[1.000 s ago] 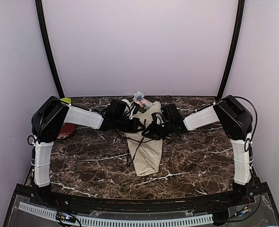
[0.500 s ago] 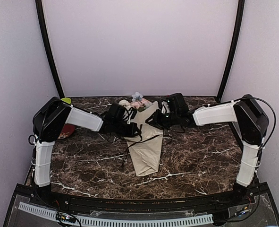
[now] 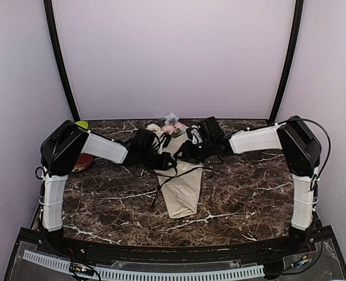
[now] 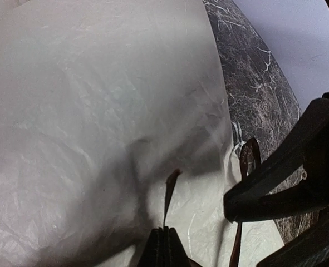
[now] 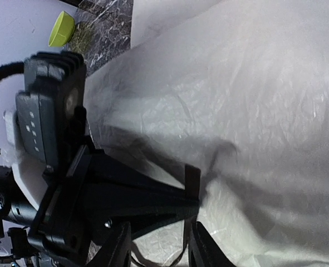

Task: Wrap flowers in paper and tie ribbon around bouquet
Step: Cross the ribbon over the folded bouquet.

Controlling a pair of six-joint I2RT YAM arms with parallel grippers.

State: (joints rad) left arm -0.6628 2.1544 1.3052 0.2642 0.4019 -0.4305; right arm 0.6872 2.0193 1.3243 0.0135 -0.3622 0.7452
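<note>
On the left gripper (image 4: pixel 163 247) we see the jaws pinching an end of the ribbon (image 4: pixel 170 192); on the right gripper (image 5: pixel 158 247) they stand spread. Both hover over the bouquet (image 3: pixel 181 187), which lies in the middle of the counter (image 3: pixel 249 187), its flowers (image 3: pixel 173 120) toward the far edge.

Bouquet (image 3: pixel 181 190), a long cone of crinkled beige paper (image 4: pixel 97 111), lies flat beneath the left gripper (image 4: pixel 163 239) and right gripper (image 5: pixel 160 247). Pink, white and blue flowers (image 3: pixel 173 120) poke out beyond them. A thin dark ribbon (image 4: pixel 170 189) sticks out of the left gripper's pinched tips.
</note>
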